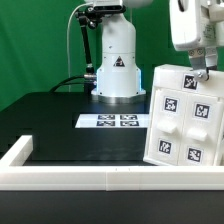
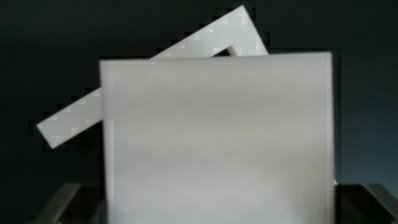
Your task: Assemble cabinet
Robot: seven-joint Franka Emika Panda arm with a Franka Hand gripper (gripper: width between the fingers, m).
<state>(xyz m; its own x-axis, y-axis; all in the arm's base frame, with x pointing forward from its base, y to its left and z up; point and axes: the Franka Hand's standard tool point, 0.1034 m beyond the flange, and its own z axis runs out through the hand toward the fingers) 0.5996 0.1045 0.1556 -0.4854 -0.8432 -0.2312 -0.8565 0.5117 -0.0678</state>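
The cabinet [image 1: 182,118] is a large white box with black-and-white tags and raised panels on its face. It stands tilted at the exterior view's right, its lower edge near the front rail. My gripper [image 1: 201,66] reaches down from the upper right and is shut on the cabinet's top edge. In the wrist view the cabinet [image 2: 217,130] fills the middle as a plain white slab. A dark finger [image 2: 68,200] shows against one side of it and the other finger [image 2: 366,196] against the opposite side.
The marker board [image 1: 108,121] lies flat in front of the arm's white base [image 1: 115,70]. A long low white border rail [image 1: 90,178] runs along the table's front and turns back at the left [image 1: 17,152]. A slanted white strip [image 2: 164,84] shows behind the cabinet.
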